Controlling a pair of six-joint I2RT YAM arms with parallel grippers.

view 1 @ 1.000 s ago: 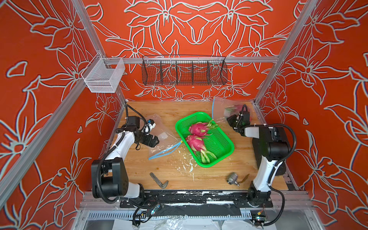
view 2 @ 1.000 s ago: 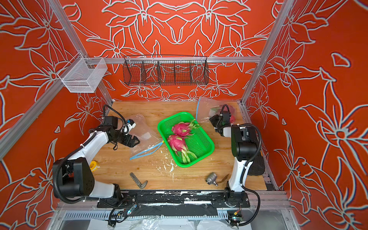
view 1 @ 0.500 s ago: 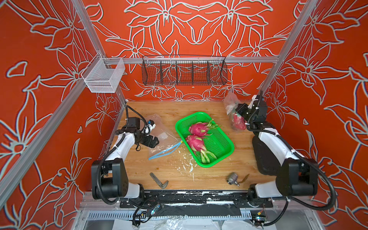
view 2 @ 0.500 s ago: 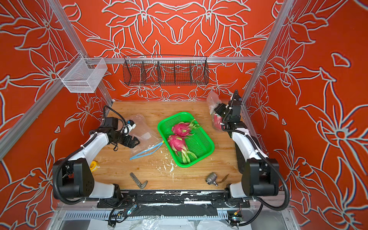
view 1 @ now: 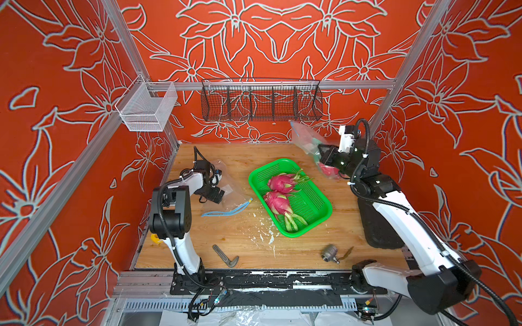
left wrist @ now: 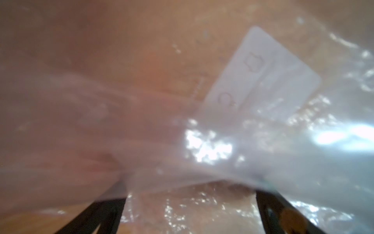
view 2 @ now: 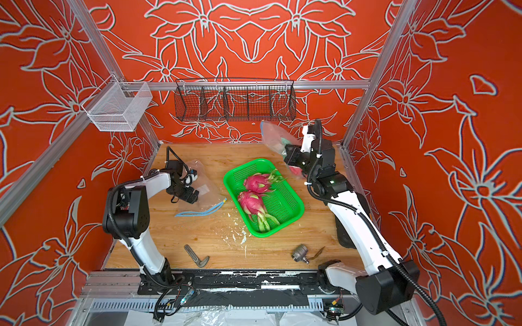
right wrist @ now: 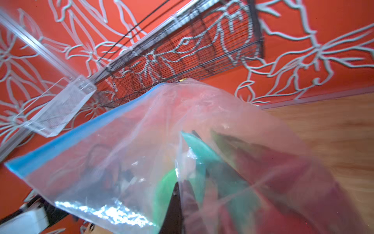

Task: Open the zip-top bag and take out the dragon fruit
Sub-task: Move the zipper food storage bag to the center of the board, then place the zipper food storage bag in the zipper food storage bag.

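My right gripper (view 1: 320, 153) is shut on a clear zip-top bag (view 1: 305, 138), held in the air at the back right above the table. The bag's blue zip strip (right wrist: 81, 137) points up and away. A dragon fruit (view 1: 328, 171) hangs inside; its dark pink skin (right wrist: 283, 182) and green scales (right wrist: 198, 147) show through the plastic. Two more dragon fruits (view 1: 279, 182) (view 1: 276, 201) lie in the green basket (view 1: 313, 197). My left gripper (view 1: 216, 194) stands open over a flat, empty clear bag (view 1: 233, 187) on the table's left, with its film (left wrist: 263, 81) between and beyond the black fingers (left wrist: 101, 214).
A bent metal tool (view 1: 226, 256) and a metal fitting (view 1: 329, 252) lie near the front edge. White crumbs (view 1: 262, 234) are scattered before the basket. A black wire rack (view 1: 261, 101) and a white mesh bin (view 1: 147, 110) hang on the back rail.
My right arm has swung out and lifted the bag with the fruit off the table toward the back right corner. The left arm has shifted over the flat bag.
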